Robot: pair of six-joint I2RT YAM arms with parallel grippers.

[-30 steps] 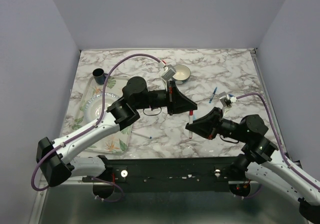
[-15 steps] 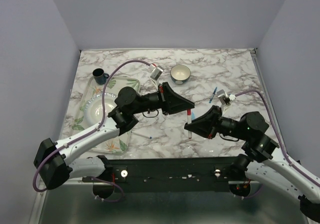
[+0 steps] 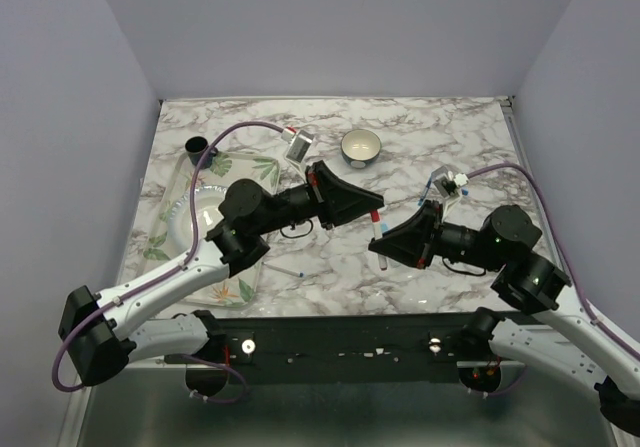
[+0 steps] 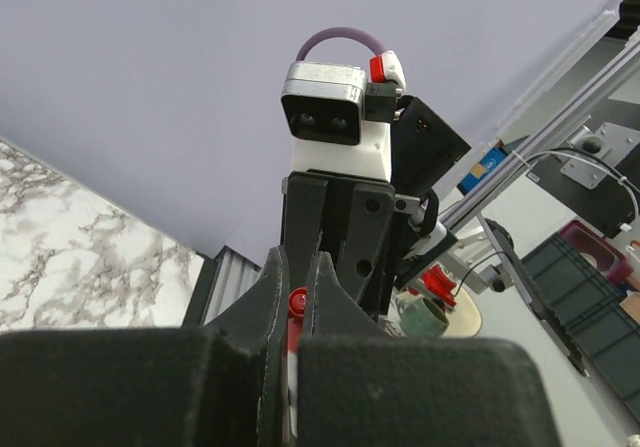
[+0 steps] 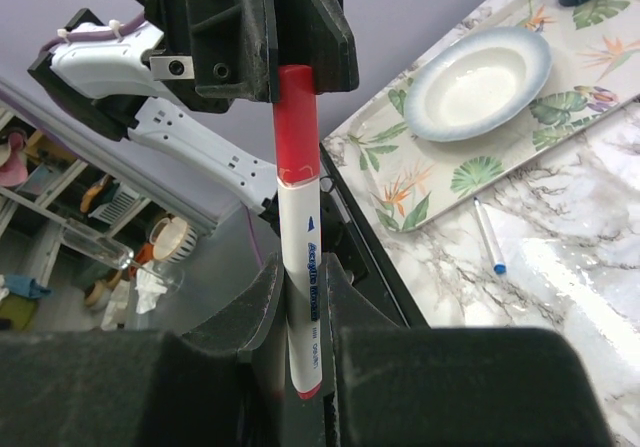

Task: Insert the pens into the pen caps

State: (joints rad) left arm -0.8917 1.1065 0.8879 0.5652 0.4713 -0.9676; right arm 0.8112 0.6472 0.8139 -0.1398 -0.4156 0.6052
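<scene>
Pen, white-barrelled with blue lettering too blurred to read with certainty, stands upright between the closed fingers of the right gripper. Its red cap is seated on top, the far end pinched by the left gripper. The two meet above the middle of the marble table, near the floral tray and well apart from the bowl. A blue-tipped pen lies just beside the tray's edge.

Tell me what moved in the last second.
The left arm's wrist swung left, uncovering the bowl; the left gripper and right gripper edged slightly upward together. Both stayed shut, left on the red cap, right on the pen, meeting mid-table. Bowl, tray and loose pen did not move.
</scene>
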